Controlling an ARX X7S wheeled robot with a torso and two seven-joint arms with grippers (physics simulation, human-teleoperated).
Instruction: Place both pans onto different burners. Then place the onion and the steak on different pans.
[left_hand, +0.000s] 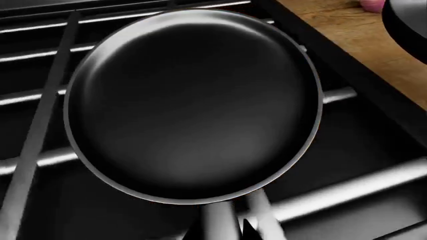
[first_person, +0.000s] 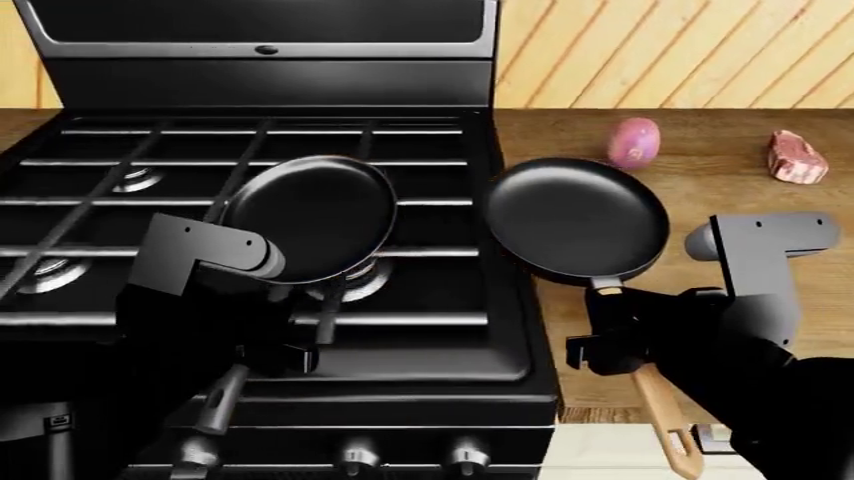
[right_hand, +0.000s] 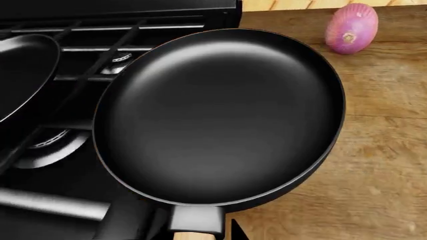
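I am holding the grey-handled black round pan (first_person: 310, 217) in my left gripper (first_person: 274, 352) over a front silver-ringed burner (first_person: 350, 283) and the wooden-handled black pan (first_person: 577, 221) in my right gripper (first_person: 607, 345) by the stove's edge, both fingers clenched on handles, neither pan set down, while the purple onion (first_person: 634, 142) and pink raw steak (first_person: 797, 157) are waiting on the wooden counter (first_person: 707, 140).

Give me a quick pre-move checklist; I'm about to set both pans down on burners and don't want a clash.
1. Left gripper holding the metal-handled pan: ok by the head view, though the fingers are hard to make out.
2. Right gripper holding the wooden-handled pan: ok.
3. Left pan over a burner: ok, it hangs above the front right one, not yet seated.
4. Right pan over a burner: not ok, it sits over the stove's edge and the counter.
5. Pans apart: ok, a gap shows between rims.
6. Onion and steak out of the way: ok, both on the counter behind.
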